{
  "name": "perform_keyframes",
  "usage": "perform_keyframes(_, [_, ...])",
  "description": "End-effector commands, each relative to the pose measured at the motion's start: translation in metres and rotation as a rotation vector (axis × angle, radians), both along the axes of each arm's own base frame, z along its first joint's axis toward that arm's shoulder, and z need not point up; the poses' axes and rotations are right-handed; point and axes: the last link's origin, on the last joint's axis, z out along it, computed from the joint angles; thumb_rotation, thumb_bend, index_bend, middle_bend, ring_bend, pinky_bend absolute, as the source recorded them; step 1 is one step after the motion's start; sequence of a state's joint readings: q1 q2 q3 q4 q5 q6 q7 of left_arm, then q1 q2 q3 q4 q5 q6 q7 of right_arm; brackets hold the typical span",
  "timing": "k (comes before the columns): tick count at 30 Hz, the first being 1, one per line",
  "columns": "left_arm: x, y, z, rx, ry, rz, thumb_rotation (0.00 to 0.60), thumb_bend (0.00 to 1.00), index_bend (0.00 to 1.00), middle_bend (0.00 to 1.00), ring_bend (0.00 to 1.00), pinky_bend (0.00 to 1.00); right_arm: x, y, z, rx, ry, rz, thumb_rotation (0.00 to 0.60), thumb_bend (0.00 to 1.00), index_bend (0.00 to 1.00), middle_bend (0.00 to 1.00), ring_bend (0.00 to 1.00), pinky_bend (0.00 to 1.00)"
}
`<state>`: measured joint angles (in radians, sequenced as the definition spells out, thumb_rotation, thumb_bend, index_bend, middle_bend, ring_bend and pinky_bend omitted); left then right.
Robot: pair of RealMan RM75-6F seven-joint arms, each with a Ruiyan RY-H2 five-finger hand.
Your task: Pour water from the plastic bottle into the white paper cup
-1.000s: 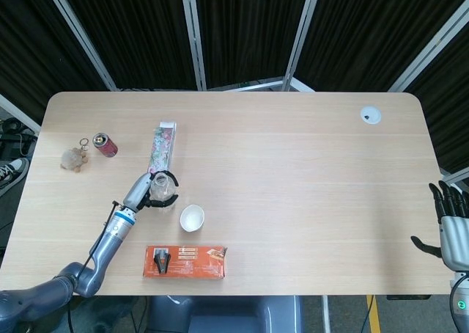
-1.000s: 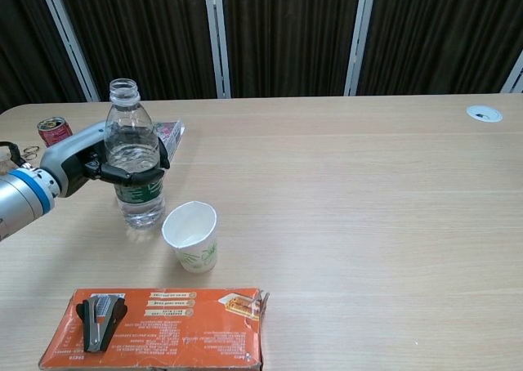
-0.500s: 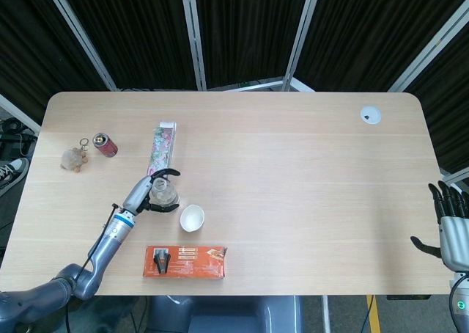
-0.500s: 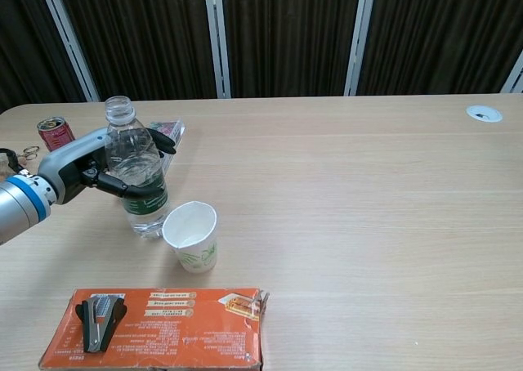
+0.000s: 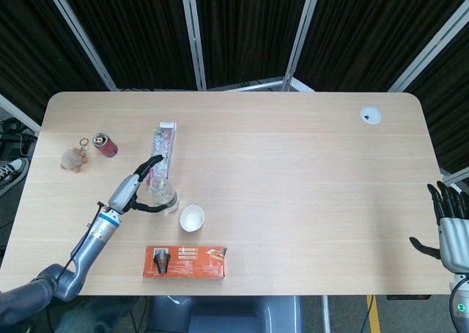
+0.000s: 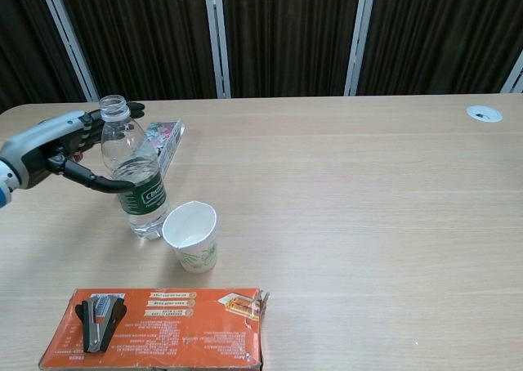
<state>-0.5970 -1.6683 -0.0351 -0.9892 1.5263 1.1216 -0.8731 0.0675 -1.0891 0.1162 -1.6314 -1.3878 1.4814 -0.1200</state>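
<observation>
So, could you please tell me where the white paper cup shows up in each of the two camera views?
Head view: white paper cup sits lower left of centre on the table, seen from above.
Chest view: it stands left of centre, seen from the side.
Shared landmark: the plastic bottle just to its left in both.

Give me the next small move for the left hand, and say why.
Probably close the left hand back around the plastic bottle. The bottle stands upright beside the white paper cup, its base on the table; the fingers are spread around it rather than wrapped tight, so the bottle has been let go. Its cap is off, so a slip could spill water.
</observation>
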Motion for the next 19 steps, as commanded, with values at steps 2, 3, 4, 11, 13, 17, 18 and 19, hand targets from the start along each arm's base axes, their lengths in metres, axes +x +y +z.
perform_keyframes(2, [-0.013, -0.012, 0.031, 0.067, 0.083, -0.038, 0.6, 0.13, 0.0, 0.0, 0.0, 0.0, 0.002, 0.002, 0.001, 0.0, -0.002, 0.009, 0.6, 0.0, 0.0, 0.0, 0.0, 0.0])
perform_keyframes(3, [-0.016, -0.015, 0.041, 0.093, 0.097, -0.041, 0.6, 0.13, 0.0, 0.0, 0.0, 0.0, 0.003, 0.003, 0.001, 0.001, -0.004, 0.013, 0.6, 0.0, 0.0, 0.0, 0.0, 0.0])
perform_keyframes(4, [-0.018, -0.017, 0.048, 0.113, 0.112, -0.044, 0.6, 0.13, 0.0, 0.0, 0.0, 0.0, 0.003, 0.004, 0.001, 0.001, -0.006, 0.016, 0.6, 0.0, 0.0, 0.0, 0.0, 0.0])
perform_keyframes(11, [-0.031, -0.053, 0.105, 0.359, 0.265, -0.015, 0.6, 0.09, 0.0, 0.0, 0.0, 0.0, 0.01, 0.008, 0.007, -0.012, -0.032, 0.053, 0.6, 0.0, 0.0, 0.0, 0.0, 0.0])
perform_keyframes(13, [-0.031, -0.069, 0.117, 0.414, 0.337, 0.015, 0.6, 0.08, 0.0, 0.0, 0.0, 0.0, 0.012, 0.01, 0.009, -0.013, -0.036, 0.065, 0.6, 0.0, 0.0, 0.0, 0.0, 0.0])
perform_keyframes(17, [-0.029, -0.1, 0.132, 0.458, 0.507, 0.062, 0.6, 0.04, 0.0, 0.0, 0.0, 0.0, 0.014, 0.014, 0.013, -0.02, -0.041, 0.085, 0.6, 0.0, 0.0, 0.0, 0.0, 0.0])
perform_keyframes(18, [-0.028, -0.111, 0.136, 0.466, 0.573, 0.07, 0.6, 0.04, 0.0, 0.0, 0.0, 0.0, 0.015, 0.015, 0.015, -0.024, -0.043, 0.093, 0.6, 0.0, 0.0, 0.0, 0.0, 0.0])
perform_keyframes(19, [-0.026, -0.117, 0.137, 0.469, 0.601, 0.077, 0.6, 0.03, 0.0, 0.0, 0.0, 0.0, 0.015, 0.016, 0.015, -0.026, -0.044, 0.097, 0.6, 0.0, 0.0, 0.0, 0.0, 0.0])
